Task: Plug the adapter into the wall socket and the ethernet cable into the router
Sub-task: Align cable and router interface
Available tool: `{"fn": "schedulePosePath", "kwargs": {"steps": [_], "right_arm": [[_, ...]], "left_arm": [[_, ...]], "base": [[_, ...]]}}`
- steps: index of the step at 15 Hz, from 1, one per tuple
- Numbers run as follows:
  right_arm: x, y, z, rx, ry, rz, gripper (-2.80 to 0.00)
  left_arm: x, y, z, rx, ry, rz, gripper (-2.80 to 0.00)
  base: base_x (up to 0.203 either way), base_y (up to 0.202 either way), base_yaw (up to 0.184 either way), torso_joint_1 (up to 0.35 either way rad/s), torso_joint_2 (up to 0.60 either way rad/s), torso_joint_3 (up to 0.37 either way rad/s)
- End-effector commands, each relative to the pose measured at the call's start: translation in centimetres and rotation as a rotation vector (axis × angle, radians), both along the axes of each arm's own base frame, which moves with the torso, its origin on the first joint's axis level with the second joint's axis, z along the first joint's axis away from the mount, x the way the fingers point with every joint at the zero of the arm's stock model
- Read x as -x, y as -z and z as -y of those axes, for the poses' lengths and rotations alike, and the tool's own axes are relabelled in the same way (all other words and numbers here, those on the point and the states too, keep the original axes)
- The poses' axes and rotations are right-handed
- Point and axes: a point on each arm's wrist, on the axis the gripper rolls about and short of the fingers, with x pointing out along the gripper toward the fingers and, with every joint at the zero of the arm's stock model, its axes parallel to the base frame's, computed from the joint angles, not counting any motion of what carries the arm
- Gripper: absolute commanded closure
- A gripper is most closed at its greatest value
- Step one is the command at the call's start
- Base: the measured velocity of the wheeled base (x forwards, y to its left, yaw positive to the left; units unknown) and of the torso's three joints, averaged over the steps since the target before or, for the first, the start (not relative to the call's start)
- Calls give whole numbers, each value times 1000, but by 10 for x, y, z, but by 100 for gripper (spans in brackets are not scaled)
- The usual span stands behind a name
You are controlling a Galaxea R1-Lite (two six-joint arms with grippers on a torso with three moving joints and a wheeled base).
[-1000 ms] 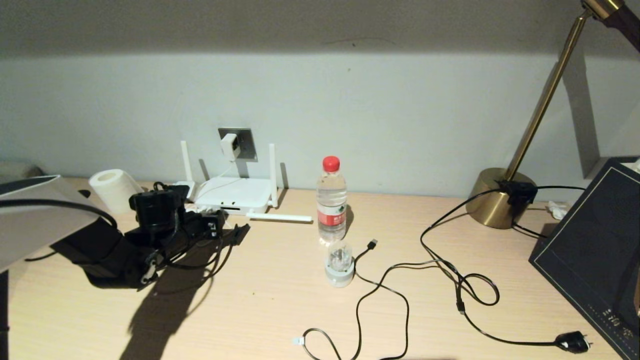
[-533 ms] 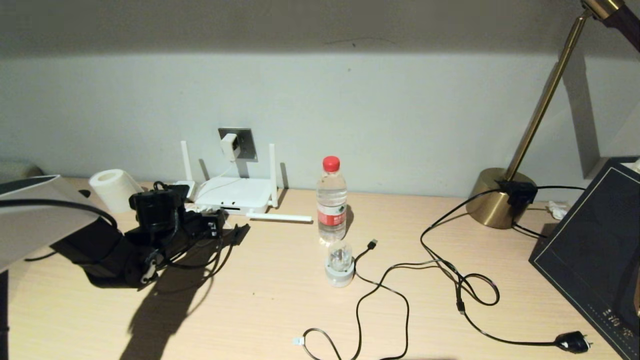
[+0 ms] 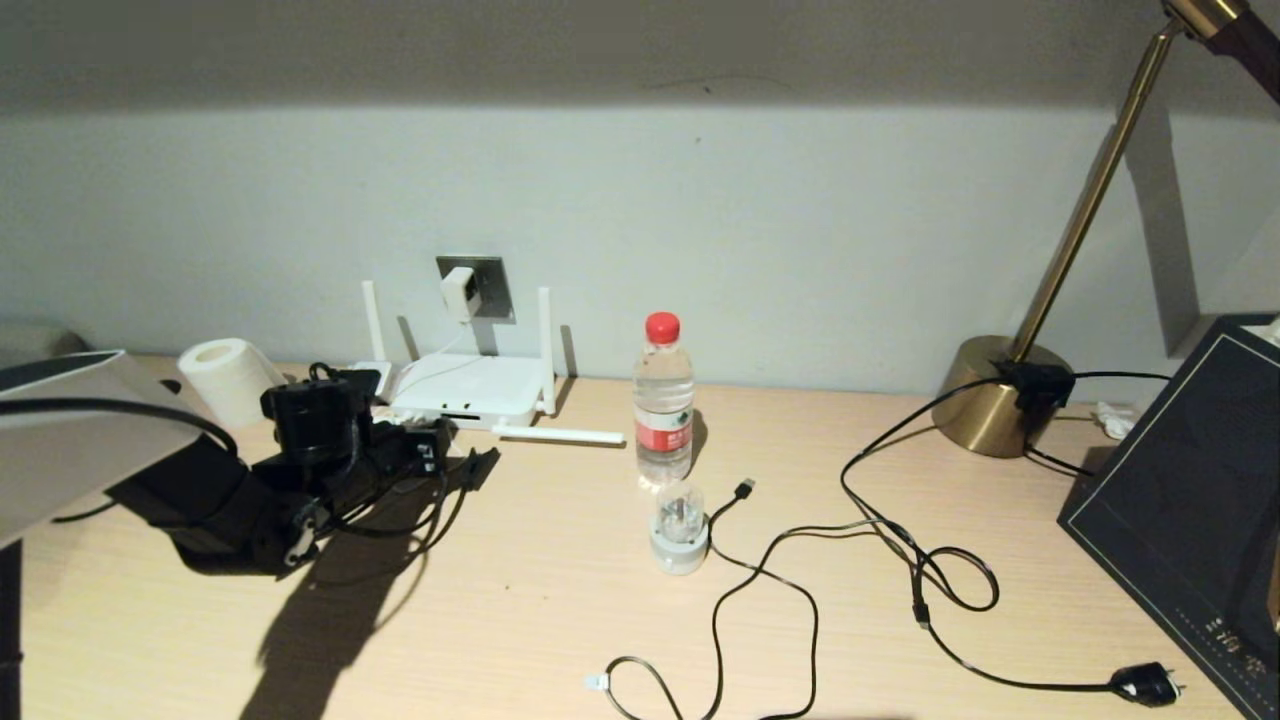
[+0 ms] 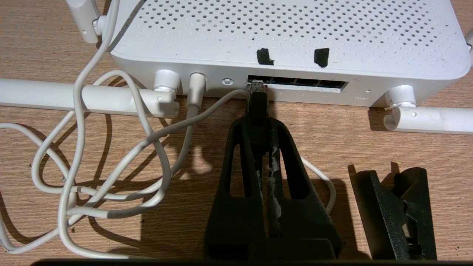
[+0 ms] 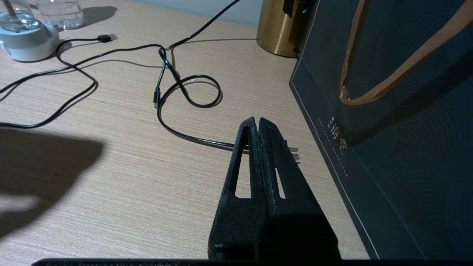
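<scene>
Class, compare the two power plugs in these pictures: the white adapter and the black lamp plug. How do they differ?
The adapter is white and boxy; the black lamp plug is dark and rounded. The adapter sits in the wall socket, up off the desk; the lamp plug lies loose on the desk, near its front edge. The adapter's cord is thin and white, the lamp plug's black. Neither is held by an end effector.

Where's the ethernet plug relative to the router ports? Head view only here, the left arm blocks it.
Observer: Left wrist view shows the left claw shut on the ethernet cable, its clear tip at the end port of the router, nearest the white power lead.
Operator: Fully seated?
Observer: Can't tell. The tip meets the port opening, and most of the plug sits outside.
Operator: Right claw?
Observer: Right claw is shut, empty, above the table beside the dark bag.
</scene>
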Motion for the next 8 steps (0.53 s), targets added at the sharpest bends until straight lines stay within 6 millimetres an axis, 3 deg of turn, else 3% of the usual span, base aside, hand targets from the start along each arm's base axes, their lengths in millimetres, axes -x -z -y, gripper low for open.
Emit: {"fn": "schedulePosePath", "kwargs": {"steps": [1, 8], "right_arm": [[-1, 3, 0, 1, -1, -13, 0], [-1, 3, 0, 1, -1, -13, 0]], "left_arm": [[0, 1, 0, 0, 0, 2, 0], [-1, 0, 0, 0, 0, 5, 0]], "base": [[0, 0, 0, 0, 0, 0], [0, 0, 0, 0, 0, 0]]}}
